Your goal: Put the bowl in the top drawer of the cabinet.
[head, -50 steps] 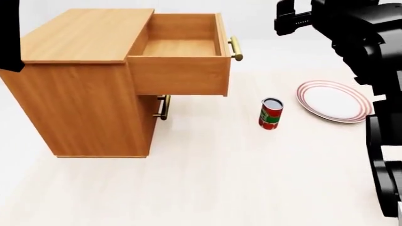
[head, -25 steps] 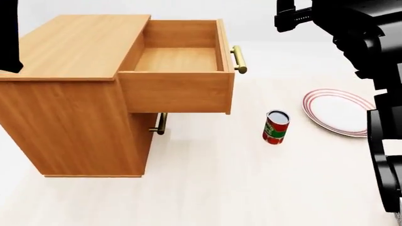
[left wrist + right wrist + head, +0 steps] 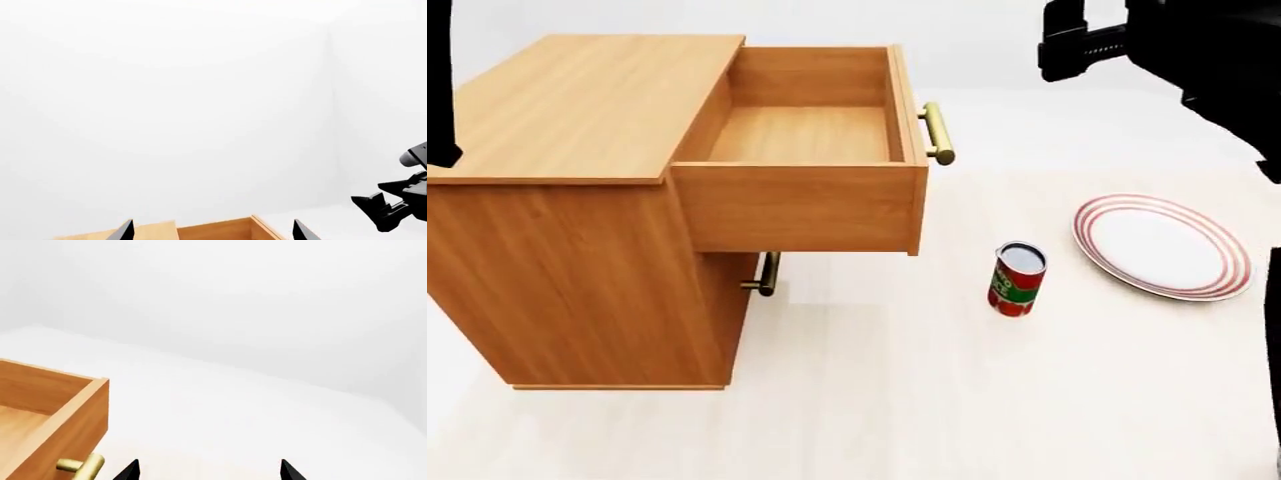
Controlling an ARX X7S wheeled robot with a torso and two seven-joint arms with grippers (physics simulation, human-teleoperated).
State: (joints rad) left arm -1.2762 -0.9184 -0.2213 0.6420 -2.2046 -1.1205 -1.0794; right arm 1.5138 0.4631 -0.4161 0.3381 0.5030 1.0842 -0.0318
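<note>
Only a sliver of the bowl is in view, at the head view's bottom right corner. The cabinet (image 3: 574, 200) stands at the left of the head view. Its top drawer (image 3: 801, 190) is pulled out and shows a bare wooden floor, with the brass handle (image 3: 937, 133) on its front. My left gripper (image 3: 213, 233) hangs open above the cabinet top (image 3: 100, 235) and the drawer's back end, nothing between its fingertips (image 3: 127, 231). My right gripper (image 3: 209, 473) is open too, floating beside the drawer's front corner (image 3: 67, 415) and handle (image 3: 80, 466), holding nothing.
A red tomato can (image 3: 1016, 279) stands on the white floor right of the cabinet. A flat white plate with red rings (image 3: 1161, 246) lies further right. The lower drawer's brass handle (image 3: 766, 274) shows under the open drawer. My right arm (image 3: 1174, 50) fills the top right corner.
The head view has shifted, so the cabinet sits lower and shows more of the drawer's inside. The right arm has slid toward the view's right edge. Can and plate stay in place.
</note>
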